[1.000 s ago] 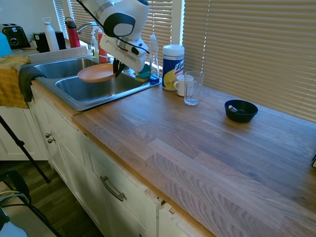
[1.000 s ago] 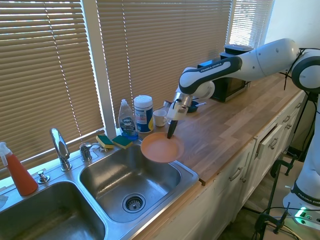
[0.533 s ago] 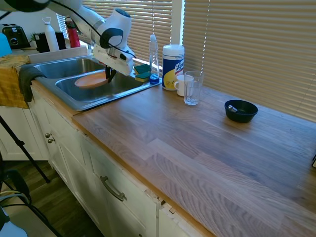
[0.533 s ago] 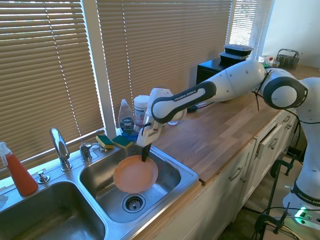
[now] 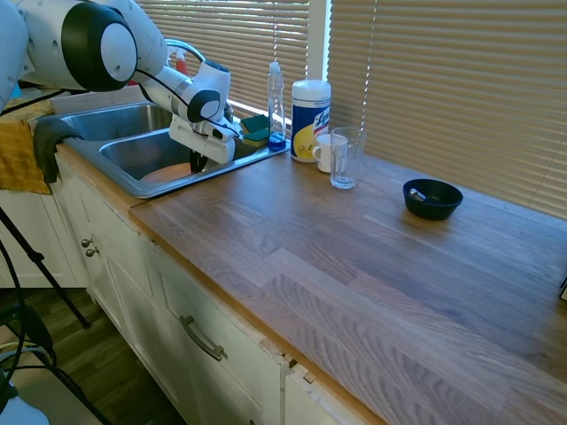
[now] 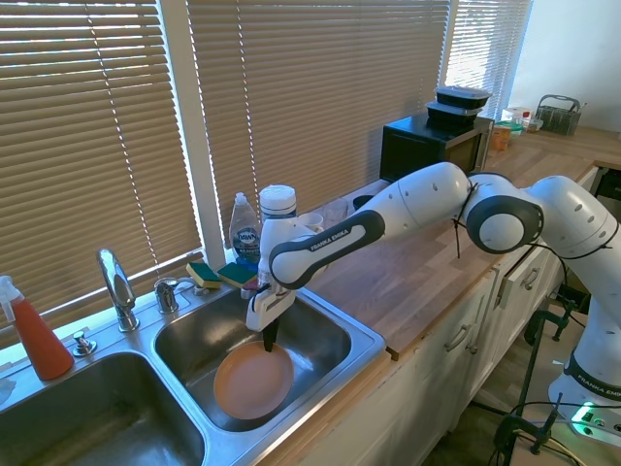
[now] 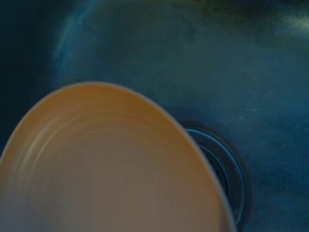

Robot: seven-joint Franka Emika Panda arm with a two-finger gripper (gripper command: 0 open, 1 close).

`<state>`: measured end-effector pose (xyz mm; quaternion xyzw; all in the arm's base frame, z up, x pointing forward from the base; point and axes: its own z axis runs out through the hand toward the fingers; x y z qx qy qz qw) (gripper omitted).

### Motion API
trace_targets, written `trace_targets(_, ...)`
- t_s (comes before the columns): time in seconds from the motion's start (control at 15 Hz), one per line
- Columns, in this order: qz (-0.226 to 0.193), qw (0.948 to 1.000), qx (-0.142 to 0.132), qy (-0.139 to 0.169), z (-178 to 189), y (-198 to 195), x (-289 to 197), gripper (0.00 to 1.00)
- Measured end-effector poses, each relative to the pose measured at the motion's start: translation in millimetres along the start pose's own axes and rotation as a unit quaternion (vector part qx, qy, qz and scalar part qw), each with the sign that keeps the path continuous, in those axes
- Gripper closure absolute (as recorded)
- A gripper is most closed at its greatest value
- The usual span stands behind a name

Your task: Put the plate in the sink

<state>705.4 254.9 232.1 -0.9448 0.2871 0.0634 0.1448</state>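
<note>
**Plate held low inside the sink basin**

The round, shallow peach-orange plate (image 6: 253,382) sits down inside one basin of the rectangular stainless steel double-basin sink (image 6: 364,335), the basin nearer the wooden desk (image 5: 372,257). It covers much of the basin floor. In the wrist view the plate (image 7: 101,169) lies partly over the round drain (image 7: 219,166). Whether it rests fully on the basin floor cannot be determined.

The dark pincer (image 6: 269,339) of the white arm reaches down into this basin and is clamped on the plate's rim at the edge towards the window. In the first exterior view only a sliver of the plate (image 5: 166,173) shows above the sink's front rim (image 5: 115,173), with the pincer (image 5: 197,164) just beside it.

On the desk stand a clear drinking glass (image 5: 345,158), a white mug (image 5: 326,151) and a small dark navy bowl (image 5: 432,198), all well apart from the basin.
</note>
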Motion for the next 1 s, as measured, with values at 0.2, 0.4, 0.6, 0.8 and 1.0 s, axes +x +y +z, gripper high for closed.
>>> trace_targets(0.2, 0.0, 1.0, -0.002, -0.002, 1, 1, 1, 0.0)
trace_targets(0.4, 0.0, 1.0, -0.002, -0.001, 0, 0, 2, 0.0)
trace_targets(0.6, -0.001, 1.0, 0.003, 0.005, -7, -2, 4, 0.0)
trace_targets(0.8, -0.001, 0.9998, 0.015, 0.017, -32, -7, 4, 0.0)
trace_targets(1.0, 0.0, 0.9994, 0.022, 0.025, -67, -7, -8, 0.0)
